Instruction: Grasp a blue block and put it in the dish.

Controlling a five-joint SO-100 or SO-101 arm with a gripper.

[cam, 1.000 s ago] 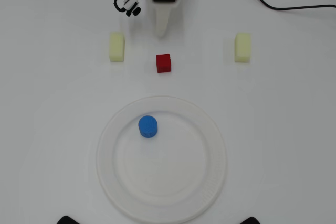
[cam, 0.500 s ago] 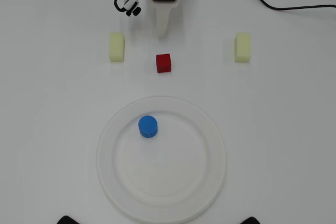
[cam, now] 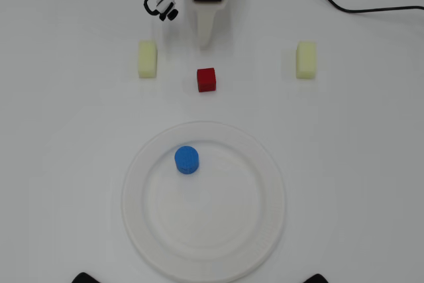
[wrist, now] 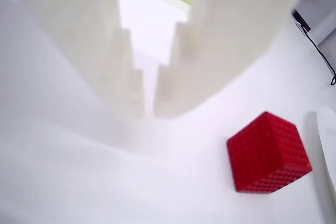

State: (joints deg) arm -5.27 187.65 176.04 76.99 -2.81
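In the overhead view the blue block (cam: 187, 160), a small blue cylinder, stands upright inside the dish (cam: 271, 223), a large white plate, in its upper left part. My gripper (cam: 205, 43) is at the far edge of the table, well apart from the dish, pointing at the red cube (cam: 207, 79). In the wrist view the gripper (wrist: 148, 100) has its white fingers nearly together with only a thin slit between them, and it holds nothing. The blue block is out of the wrist view.
The red cube (wrist: 268, 153) lies just ahead of my fingertips. Two pale yellow blocks (cam: 147, 59) (cam: 305, 59) lie left and right of it. Cables (cam: 162, 1) hang by the arm base, and a black cable (cam: 344, 8) crosses the top right.
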